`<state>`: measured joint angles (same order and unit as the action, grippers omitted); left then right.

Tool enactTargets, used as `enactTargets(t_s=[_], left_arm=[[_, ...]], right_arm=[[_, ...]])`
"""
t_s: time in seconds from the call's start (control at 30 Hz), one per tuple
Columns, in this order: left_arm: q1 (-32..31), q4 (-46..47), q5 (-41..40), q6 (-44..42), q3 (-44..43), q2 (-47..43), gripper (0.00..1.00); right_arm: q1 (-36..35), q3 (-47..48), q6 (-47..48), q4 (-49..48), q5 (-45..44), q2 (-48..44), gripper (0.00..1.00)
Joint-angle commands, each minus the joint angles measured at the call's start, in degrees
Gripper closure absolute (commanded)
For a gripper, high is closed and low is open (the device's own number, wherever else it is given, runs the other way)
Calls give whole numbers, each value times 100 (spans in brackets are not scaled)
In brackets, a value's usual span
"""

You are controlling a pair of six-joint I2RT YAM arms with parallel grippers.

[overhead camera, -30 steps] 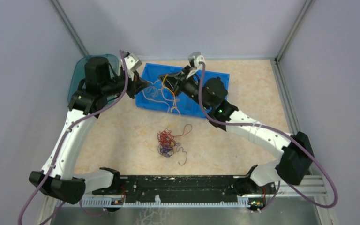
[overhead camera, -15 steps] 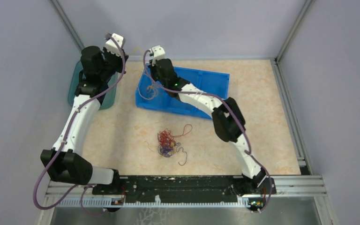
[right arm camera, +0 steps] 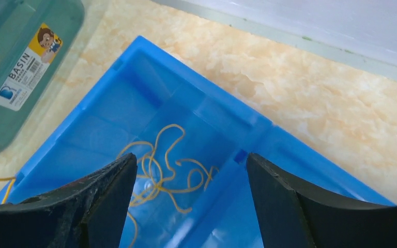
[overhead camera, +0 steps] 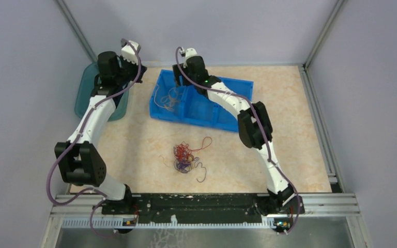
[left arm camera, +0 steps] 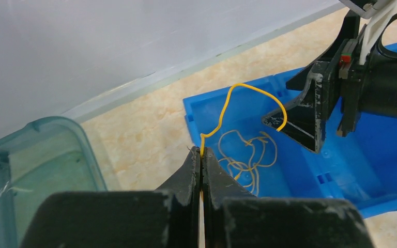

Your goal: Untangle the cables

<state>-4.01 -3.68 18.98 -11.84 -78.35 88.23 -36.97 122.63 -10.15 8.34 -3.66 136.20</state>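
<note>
1. The left gripper [left arm camera: 201,154], just left of the blue bin [overhead camera: 240,85], has its jaws pressed together on one orange-yellow cable [left arm camera: 238,89] that arcs back over the bin.
2. The right gripper [right arm camera: 190,163] hangs over the bin, fingers spread wide and holding nothing.
3. Count: one pinched strand, one loose yellow heap [right arm camera: 160,173] inside the bin, and one red-and-purple tangle [overhead camera: 183,157] in front of the bin.
4. The cables are probably featherlight, limp and springy, so pinch near a free end and pull gently.
</note>
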Motion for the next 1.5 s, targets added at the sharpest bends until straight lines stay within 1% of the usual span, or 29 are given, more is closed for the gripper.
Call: enactTargets(t_s=[0.0,0.1,0.13,0.2,0.23,0.37,0.4,0.5,0.57,0.63,0.7,0.83,0.97,1.0,1.03,1.1,1.17,1.23,1.3,1.37,1.4,1.47], left_arm=[[-7,179,644,329,-441,141,100],[-160,40,656,266,-580,299,100],[-266,-17,496,131,-585,345,100],[-605,-241,-100,-326,-630,496,100],[-746,-459,-208,-531,-677,607,100],[-1042,-482,-650,-556,-556,906,100],[-1064,-446,-812,-556,-545,977,100],[-1071,-403,-1040,-699,-593,1215,98],[-1067,-586,-1148,-854,-776,1428,97],[-1062,-776,-1208,-1049,-937,1616,94],[-1071,-948,-1167,-1253,-1015,1745,87],[-1075,-1420,-876,-1474,-1318,1873,51],[-1058,-2146,-369,-1690,-1761,1808,12],[-1051,-2285,-268,-1759,-1840,1739,6],[-1043,-2423,-165,-1813,-1907,1660,2],[-977,-2674,146,-1907,-2015,1441,0],[-858,-3045,698,-2034,-2061,1173,0],[-761,-3641,1318,-2365,-1939,820,0],[-734,-4327,1910,-3192,-1423,295,0],[-733,-4734,2428,-4272,-620,-520,0],[-740,-4960,2565,-4761,-208,-842,0],[-835,-5824,2631,-6006,471,-1431,0]], right_arm=[[107,-770,-253,-329,311,-1232,21],[235,-1833,-458,-942,379,-2041,21],[283,-2100,-520,-1087,408,-2285,21],[356,-2705,-614,-1393,442,-2772,21],[388,-3123,-641,-1567,444,-3121,21],[470,-4273,-752,-2067,432,-4055,21],[479,-4512,-765,-2188,424,-4378,21],[497,-5191,-841,-2399,437,-4966,21],[503,-5544,-885,-2448,444,-5291,21],[506,-5826,-972,-2446,435,-5532,20],[502,-6035,-1061,-2406,428,-5714,20],[499,-6386,-1129,-2383,475,-6033,19],[502,-6648,-1078,-2341,658,-6254,17],[498,-6722,-1047,-2360,703,-6315,17],[488,-6812,-1001,-2405,754,-6383,17],[461,-7040,-889,-2656,1001,-6554,17],[367,-7233,-665,-2877,1388,-6687,17],[167,-7311,-244,-2834,1757,-6698,17],[-160,-7387,116,-2679,2026,-6651,17],[-347,-7474,245,-2513,2141,-6545,16],[-402,-7558,234,-2502,2136,-6503,16],[-469,-7788,72,-2736,2090,-6454,17]])
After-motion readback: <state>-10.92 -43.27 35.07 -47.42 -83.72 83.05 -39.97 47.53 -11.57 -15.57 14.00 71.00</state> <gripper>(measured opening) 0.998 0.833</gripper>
